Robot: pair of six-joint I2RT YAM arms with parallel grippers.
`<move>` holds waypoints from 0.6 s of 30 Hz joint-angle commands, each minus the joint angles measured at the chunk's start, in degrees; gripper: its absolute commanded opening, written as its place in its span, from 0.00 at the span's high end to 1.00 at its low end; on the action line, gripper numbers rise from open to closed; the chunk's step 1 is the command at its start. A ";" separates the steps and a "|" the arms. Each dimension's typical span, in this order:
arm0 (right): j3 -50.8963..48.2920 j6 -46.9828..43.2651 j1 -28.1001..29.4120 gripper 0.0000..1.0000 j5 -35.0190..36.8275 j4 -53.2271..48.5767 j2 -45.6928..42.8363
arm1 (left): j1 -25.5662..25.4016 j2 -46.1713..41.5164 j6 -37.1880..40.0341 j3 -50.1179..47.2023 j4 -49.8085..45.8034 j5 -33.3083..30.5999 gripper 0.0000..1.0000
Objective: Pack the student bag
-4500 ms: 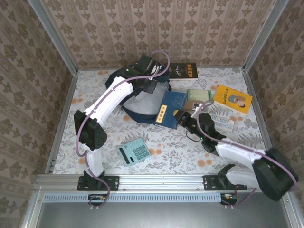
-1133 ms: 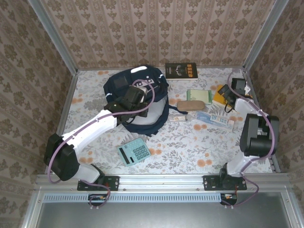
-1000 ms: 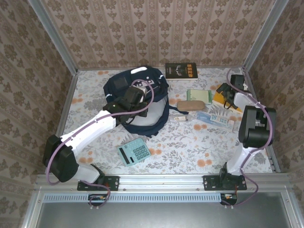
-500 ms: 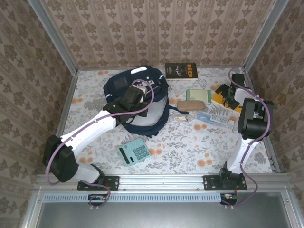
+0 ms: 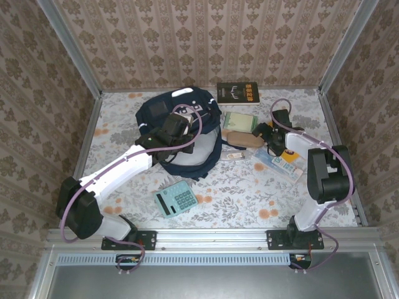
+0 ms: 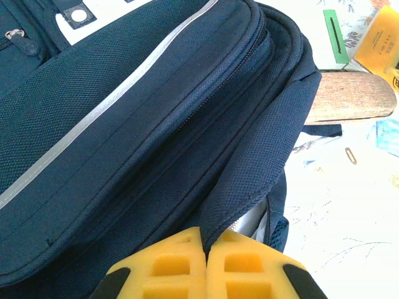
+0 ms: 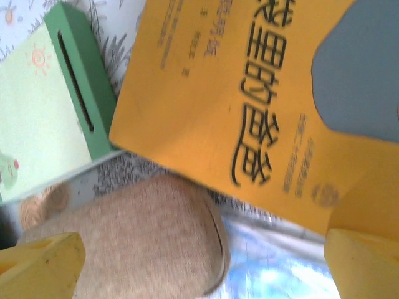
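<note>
I see the student bag (image 5: 154, 114) lying left of centre, toward the bench's far edge. My left fingers (image 6: 171, 269) are pinched shut on its opening rim. My right fingers (image 7: 42, 265) stand wide over the yellow book (image 7: 206, 93) and the tan pouch (image 7: 143, 246).

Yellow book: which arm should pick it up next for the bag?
Right. Its open hand hangs close over the yellow book, while the left hand is shut on the edge of the student bag, apparently holding it open.

White-black arms (image 5: 118, 171), seemingly lilac cables (image 5: 201, 128), yellow jaws
</note>
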 commanded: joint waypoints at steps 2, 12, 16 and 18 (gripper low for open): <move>3.04 -4.26 -0.92 0.01 5.32 -6.58 -3.37 | -0.59 -2.77 -0.69 -0.05 2.61 0.45 1.00; 7.89 -9.25 -9.72 0.01 6.45 -6.86 4.56 | -0.63 -3.03 -0.48 -0.24 2.62 0.36 1.00; 12.70 -10.57 -10.54 0.00 5.03 -10.54 10.06 | -0.66 -3.12 -0.35 -0.23 2.68 0.29 1.00; 12.24 -9.03 -10.20 0.01 4.34 -10.89 10.92 | -0.64 -3.12 -0.23 -0.20 2.61 -0.02 1.00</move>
